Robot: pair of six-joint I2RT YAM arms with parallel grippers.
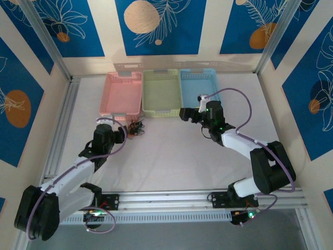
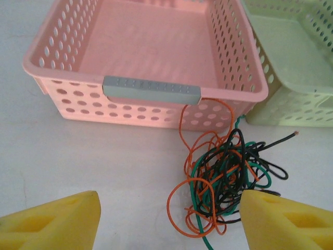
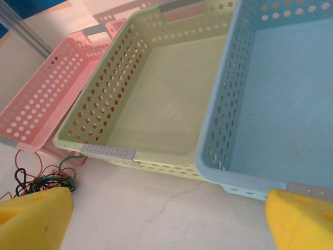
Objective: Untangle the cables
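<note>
My left arm stretches low over the white worktop [image 2: 78,156], and my left claw [image 2: 169,208] stands wide apart. Beyond its fingers [image 2: 52,219] lies the tangled bundle of thin black, orange and green cables [image 2: 223,177], just before the pink perforated plastic basket [image 2: 67,96]. My right claw [image 3: 169,203] is apart too.

you'll see the pink basket [image 2: 62,78], green basket [image 3: 104,104] and blue basket [image 3: 223,104] are perforated plastic with a soft sheen. the pink one's grey handle strip [image 2: 151,89] is finely textured. the cables [image 2: 223,177] wear glossy plastic sheathing. the yellow finger pads [image 2: 52,221] look like matt foam. the table [image 2: 78,156] is smooth, matt white.
</note>
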